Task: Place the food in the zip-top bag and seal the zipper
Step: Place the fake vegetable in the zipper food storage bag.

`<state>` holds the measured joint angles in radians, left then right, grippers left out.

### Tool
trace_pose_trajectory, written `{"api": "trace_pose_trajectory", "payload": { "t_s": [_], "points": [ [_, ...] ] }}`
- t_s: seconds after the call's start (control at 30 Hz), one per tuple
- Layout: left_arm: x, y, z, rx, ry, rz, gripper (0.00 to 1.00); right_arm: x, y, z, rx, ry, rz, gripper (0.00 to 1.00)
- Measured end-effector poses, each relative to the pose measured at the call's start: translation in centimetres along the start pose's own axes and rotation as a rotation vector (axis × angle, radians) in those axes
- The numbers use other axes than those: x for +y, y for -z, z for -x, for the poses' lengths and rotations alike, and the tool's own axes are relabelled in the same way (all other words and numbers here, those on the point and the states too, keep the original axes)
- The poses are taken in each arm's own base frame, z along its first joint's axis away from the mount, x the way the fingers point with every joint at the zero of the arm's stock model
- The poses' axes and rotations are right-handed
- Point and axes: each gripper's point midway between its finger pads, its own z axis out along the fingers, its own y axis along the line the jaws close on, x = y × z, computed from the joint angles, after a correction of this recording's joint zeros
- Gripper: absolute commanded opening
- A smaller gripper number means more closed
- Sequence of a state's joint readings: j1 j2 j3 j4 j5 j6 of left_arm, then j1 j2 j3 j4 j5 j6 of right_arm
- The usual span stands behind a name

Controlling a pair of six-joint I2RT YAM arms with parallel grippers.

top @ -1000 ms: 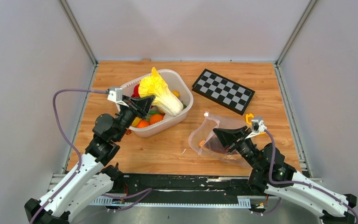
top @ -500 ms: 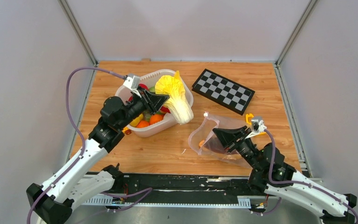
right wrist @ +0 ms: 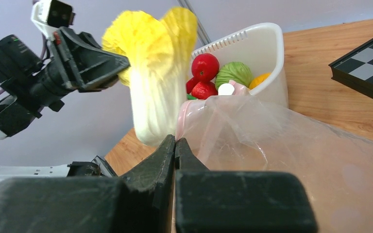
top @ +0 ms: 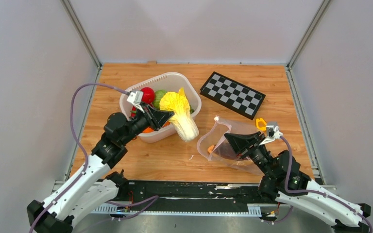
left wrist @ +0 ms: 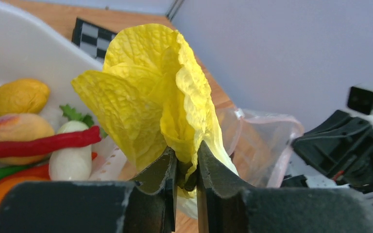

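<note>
Over the basket rim [top: 167, 74] — cabbage [top: 178, 109], now nearer the zip-top bag [top: 223, 128]

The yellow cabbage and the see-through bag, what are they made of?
The cabbage looks like toy plastic or rubber, not real: its yellow leaves are evenly crinkled and matte. The bag looks like thin clear plastic film: wrinkled, and the wooden table shows through it.

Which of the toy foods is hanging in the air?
The yellow cabbage, pinched in the left gripper; the tomato and chillies lie in the basket.
</note>
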<state>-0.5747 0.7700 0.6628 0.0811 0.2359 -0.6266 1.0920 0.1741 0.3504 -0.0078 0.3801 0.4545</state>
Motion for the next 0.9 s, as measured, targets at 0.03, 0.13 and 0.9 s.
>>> {"api": "trace_pose_trajectory", "payload": {
  "t_s": [0.03,0.13,0.9],
  "points": [
    [-0.7,0.4,0.8,-0.035,0.008,-0.023,0.20,0.0,0.0,0.0,0.000,0.000,-0.002,0.00],
    [-3.0,2.0,3.2,-0.151,0.037,-0.106,0.20,-0.1,-0.1,-0.1,0.003,0.002,-0.006,0.00],
    [-4.8,0.3,-2.4,-0.182,0.166,-0.131,0.20,0.4,-1.4,-1.6,0.049,-0.004,0.003,0.00]
  ]
}}
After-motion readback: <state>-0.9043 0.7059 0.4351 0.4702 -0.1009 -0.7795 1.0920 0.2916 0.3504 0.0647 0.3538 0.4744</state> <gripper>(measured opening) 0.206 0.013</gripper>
